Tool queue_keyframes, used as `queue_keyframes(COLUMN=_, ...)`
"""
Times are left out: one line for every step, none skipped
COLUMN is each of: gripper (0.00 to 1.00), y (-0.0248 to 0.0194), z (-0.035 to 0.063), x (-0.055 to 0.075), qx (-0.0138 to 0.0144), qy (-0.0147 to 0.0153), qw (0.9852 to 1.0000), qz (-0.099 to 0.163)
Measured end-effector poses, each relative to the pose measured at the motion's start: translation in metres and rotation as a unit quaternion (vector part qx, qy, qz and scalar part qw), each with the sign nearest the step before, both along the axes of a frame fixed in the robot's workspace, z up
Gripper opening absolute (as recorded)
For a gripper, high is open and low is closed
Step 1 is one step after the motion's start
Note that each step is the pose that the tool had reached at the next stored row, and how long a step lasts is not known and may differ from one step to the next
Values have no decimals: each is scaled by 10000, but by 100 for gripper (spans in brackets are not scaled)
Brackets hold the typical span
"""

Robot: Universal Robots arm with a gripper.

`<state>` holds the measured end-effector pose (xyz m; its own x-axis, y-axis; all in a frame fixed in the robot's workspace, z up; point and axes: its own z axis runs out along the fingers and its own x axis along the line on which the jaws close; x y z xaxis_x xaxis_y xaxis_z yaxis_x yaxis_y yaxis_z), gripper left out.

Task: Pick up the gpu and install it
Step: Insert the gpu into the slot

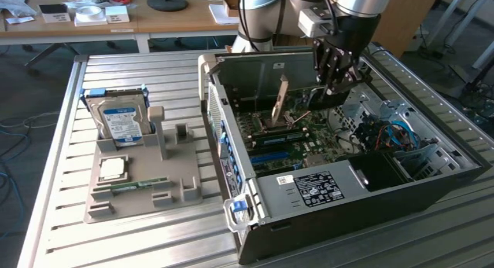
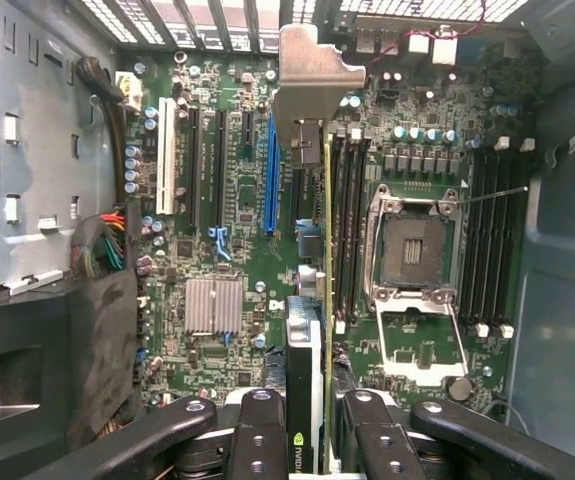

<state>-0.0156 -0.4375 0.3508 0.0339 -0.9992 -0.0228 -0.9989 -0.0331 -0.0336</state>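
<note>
The gpu [image 2: 309,350] hangs edge-on over the motherboard [image 2: 217,230] inside the open computer case [image 1: 339,190]. Its silvery bracket [image 2: 312,70] points toward the case's slotted rear wall. My gripper [image 2: 312,425] is shut on the card, with one black finger [image 2: 257,440] on each side of its near end. In the wrist view the card lines up close beside the long blue slot [image 2: 272,185] and floats above the board. In the exterior view the gripper [image 1: 337,88] reaches down into the case with the gpu's bracket [image 1: 280,100] hanging toward the exterior view's left.
A grey fixture tray [image 1: 143,181] on the slatted metal table holds a hard drive [image 1: 120,120] standing upright, a green memory stick [image 1: 139,184] and a square chip [image 1: 113,168]. Inside the case sit the processor socket [image 2: 412,240], memory slots, a heatsink [image 2: 214,305] and cable bundles [image 2: 102,250].
</note>
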Motion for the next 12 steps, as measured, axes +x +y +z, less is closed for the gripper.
queue_keyframes(gripper=27, y=0, z=-8, x=-2, qx=-1, qy=0, qw=10000, qz=0)
queue_keyframes(gripper=27, y=0, z=-15, x=-6, qx=0, qy=0, qw=10000, qz=-3)
queue_keyframes(gripper=27, y=0, z=-21, x=-10, qx=-1, qy=0, qw=10000, qz=-13)
queue_keyframes(gripper=27, y=0, z=-26, x=-13, qx=-1, qy=0, qw=10000, qz=-38)
queue_keyframes(gripper=27, y=0, z=-29, x=-16, qx=-1, qy=0, qw=10000, qz=-69)
queue_keyframes(gripper=27, y=0, z=-32, x=-17, qx=-1, qy=0, qw=10000, qz=-99)
queue_keyframes(gripper=27, y=-1, z=-34, x=-18, qx=-1, qy=0, qw=9999, qz=-128)
queue_keyframes(gripper=27, y=-3, z=-34, x=-19, qx=-2, qy=0, qw=9999, qz=-150)
queue_keyframes(gripper=27, y=-7, z=-36, x=-20, qx=0, qy=0, qw=9999, qz=-156)
queue_keyframes(gripper=27, y=-7, z=-36, x=-20, qx=0, qy=0, qw=9999, qz=-156)
queue_keyframes(gripper=27, y=-7, z=-36, x=-20, qx=0, qy=0, qw=9999, qz=-156)
queue_keyframes(gripper=27, y=-7, z=-36, x=-20, qx=0, qy=0, qw=9999, qz=-156)
